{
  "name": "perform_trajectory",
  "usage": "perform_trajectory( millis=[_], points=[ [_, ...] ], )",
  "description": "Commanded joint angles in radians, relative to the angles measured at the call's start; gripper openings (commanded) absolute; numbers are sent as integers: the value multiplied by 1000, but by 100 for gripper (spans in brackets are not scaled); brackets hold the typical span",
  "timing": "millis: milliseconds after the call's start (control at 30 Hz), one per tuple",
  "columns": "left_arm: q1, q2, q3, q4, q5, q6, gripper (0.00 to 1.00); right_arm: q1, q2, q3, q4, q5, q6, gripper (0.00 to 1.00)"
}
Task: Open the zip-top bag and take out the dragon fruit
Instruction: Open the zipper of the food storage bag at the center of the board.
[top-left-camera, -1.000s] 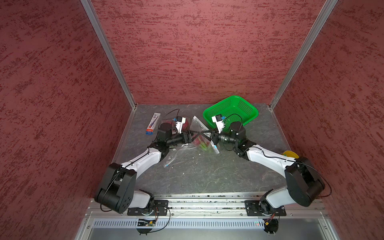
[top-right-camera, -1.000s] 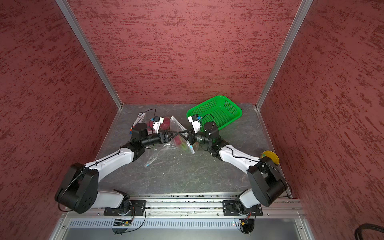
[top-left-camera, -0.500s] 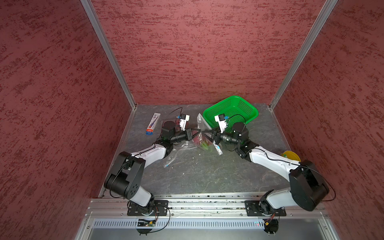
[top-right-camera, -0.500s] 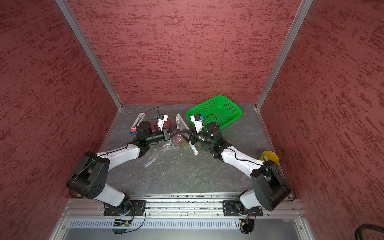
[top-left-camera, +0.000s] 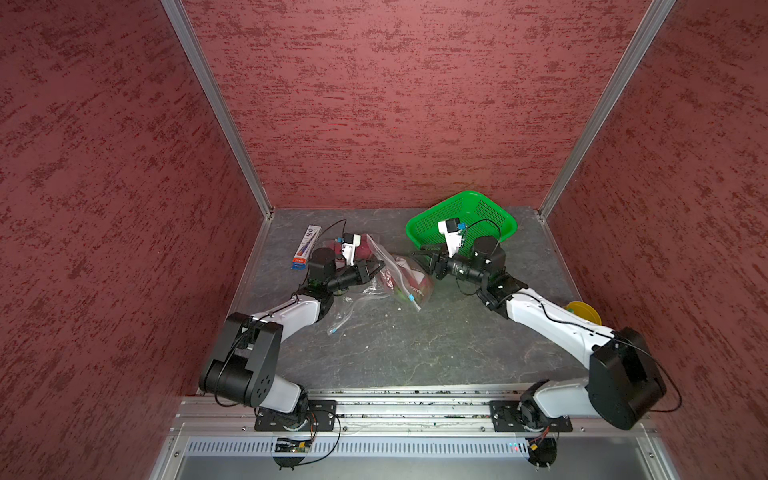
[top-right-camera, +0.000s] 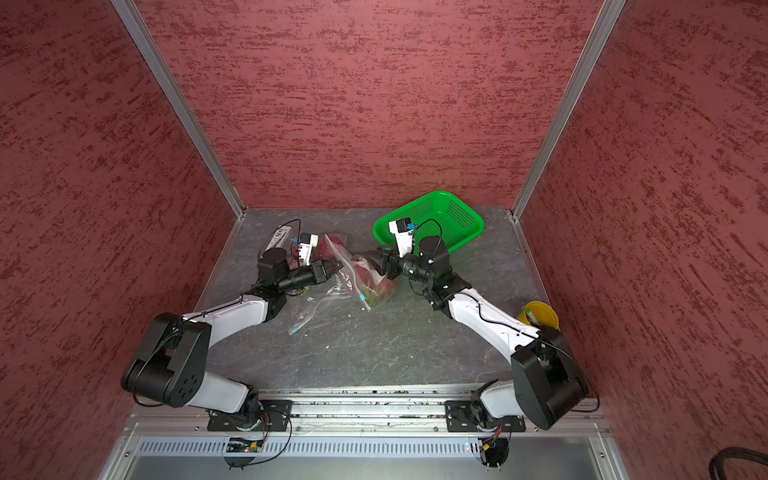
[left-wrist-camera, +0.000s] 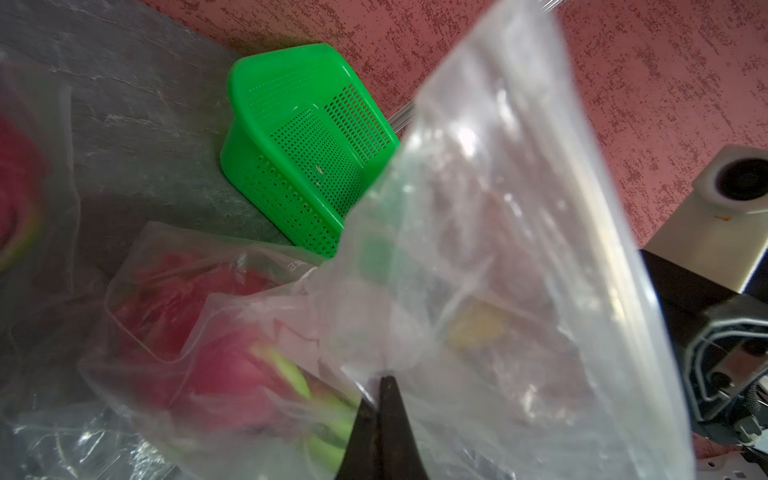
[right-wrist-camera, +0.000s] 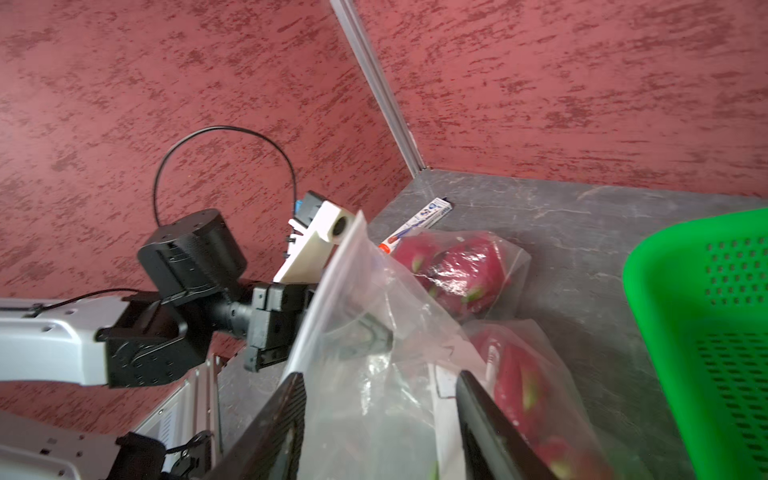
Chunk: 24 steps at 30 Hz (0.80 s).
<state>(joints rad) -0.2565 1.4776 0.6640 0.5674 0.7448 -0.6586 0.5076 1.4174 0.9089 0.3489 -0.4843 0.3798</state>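
Pinching clear plastic zip-top bag (top-left-camera: 399, 270) with clenched left hand (left-wrist-camera: 384, 380); straddling it with released right hand (right-wrist-camera: 379, 376); enclosing magenta-pink, green-scaled dragon fruit (left-wrist-camera: 232, 370) near the middle of grey desk (top-left-camera: 415, 353).

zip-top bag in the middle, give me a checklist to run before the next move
1. left tool shut on the zip-top bag film: ok
2. right tool gripping the bag: not ok, it is open and only straddles the film
3. bag mouth opened: cannot tell
4. dragon fruit out of the bag: not ok, it sits inside
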Motion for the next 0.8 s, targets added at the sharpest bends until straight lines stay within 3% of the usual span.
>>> perform_trajectory(
  millis=[0,167,400,500,700,767],
  points=[
    [0,5,-12,53,19,-5,0,-6,77,39,-11,3,9,68],
    [-18,19,-10,109,-3,-42,0,52,126,-18,143,-91,100,91],
    [-48,38,12,127,-40,-62,0,106,171,-95,315,-118,213,91],
    [-52,45,16,137,-57,-80,0,127,201,-111,378,-130,260,84],
    [-53,47,6,173,-60,-112,0,129,238,-112,409,-132,289,44],
    [-53,46,4,175,-58,-116,0,128,247,-111,416,-133,294,40]
  ],
)
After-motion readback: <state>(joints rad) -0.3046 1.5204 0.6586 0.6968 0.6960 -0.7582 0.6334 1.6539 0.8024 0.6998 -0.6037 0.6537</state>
